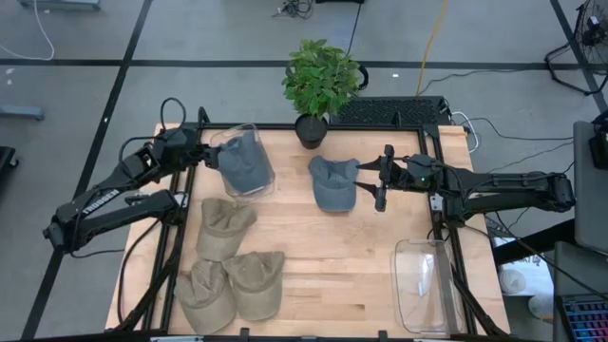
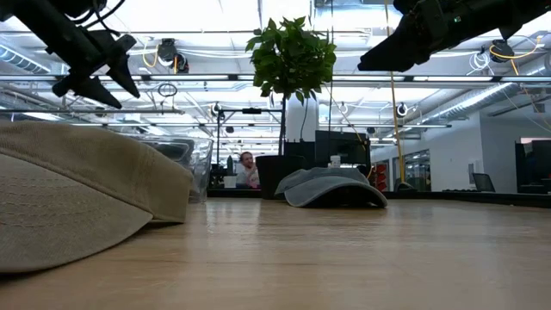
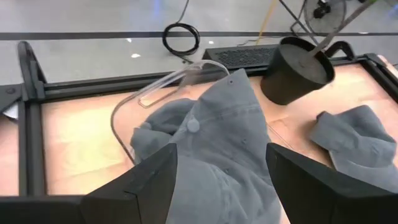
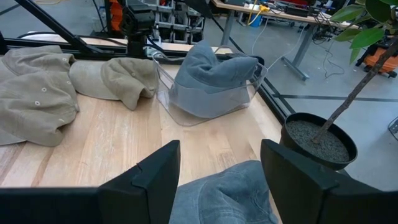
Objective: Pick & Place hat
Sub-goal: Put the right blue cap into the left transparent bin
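Note:
A grey-blue hat [image 1: 245,160] sits bunched in a clear bin [image 1: 265,180] at the table's far left, its crown rising above the rim [image 3: 186,73]. My left gripper [image 1: 211,144] hovers open just left of it, fingers apart above the hat [image 3: 217,124]. A second grey-blue hat [image 1: 334,182] lies brim-down on the wood at the far middle. My right gripper [image 1: 378,180] hangs open beside its right edge, well above it in the low view [image 2: 405,43]. That hat [image 4: 230,193] shows below the fingers.
Three tan hats [image 1: 228,261] lie at the near left. A second clear bin [image 1: 427,285] stands at the near right. A potted plant [image 1: 313,123] stands at the far edge. Bare wood [image 1: 332,256] lies in the near middle.

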Robot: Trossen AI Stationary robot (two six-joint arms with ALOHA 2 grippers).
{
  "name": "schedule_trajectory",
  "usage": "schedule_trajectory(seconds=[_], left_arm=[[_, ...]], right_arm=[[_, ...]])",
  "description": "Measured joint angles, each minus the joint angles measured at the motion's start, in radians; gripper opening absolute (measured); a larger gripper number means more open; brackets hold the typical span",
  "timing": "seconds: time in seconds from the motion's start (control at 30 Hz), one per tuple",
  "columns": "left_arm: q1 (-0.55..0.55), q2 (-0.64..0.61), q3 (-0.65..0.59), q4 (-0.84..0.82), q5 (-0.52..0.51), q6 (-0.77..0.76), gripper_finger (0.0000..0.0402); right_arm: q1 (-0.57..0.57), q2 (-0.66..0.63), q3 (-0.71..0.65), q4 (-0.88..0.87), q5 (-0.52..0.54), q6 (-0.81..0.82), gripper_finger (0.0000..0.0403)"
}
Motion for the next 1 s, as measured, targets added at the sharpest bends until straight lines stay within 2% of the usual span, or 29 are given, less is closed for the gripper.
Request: schedule_trajectory(seconds=[0.2, 0.37, 0.6, 0.7, 0.87, 0.9, 1.0], left_arm=[[-0.011, 0.000, 0.000, 0.036, 0.032, -0.004, 0.0255], [-0.032, 0.000, 0.000, 0.138, 0.221, -0.043, 0.0255], [-0.085, 0.001, 0.000, 0.151, 0.390, 0.123, 0.0248], [-0.154, 0.014, 0.000, 0.106, 0.396, 0.191, 0.0199], [-0.251, 0.082, 0.000, 0.008, 0.202, 0.127, 0.0039], [-0.260, 0.100, 0.000, -0.011, 0.176, 0.097, 0.0020], [-0.273, 0.171, 0.000, -0.081, 0.116, 0.036, 0.0016]], right_arm=[[0.000, 0.007, 0.000, 0.000, 0.000, 0.000, 0.0210], [0.000, 0.026, 0.000, 0.000, 0.000, 0.000, 0.0210], [0.000, 0.052, 0.000, 0.001, 0.000, -0.001, 0.0210], [0.000, 0.050, 0.000, 0.008, 0.000, -0.001, 0.0210], [0.000, 0.037, -0.001, 0.016, 0.000, -0.004, 0.0210], [0.000, 0.037, -0.001, 0.021, 0.000, -0.006, 0.0210], [0.000, 0.036, -0.001, 0.038, 0.000, -0.027, 0.0210]])
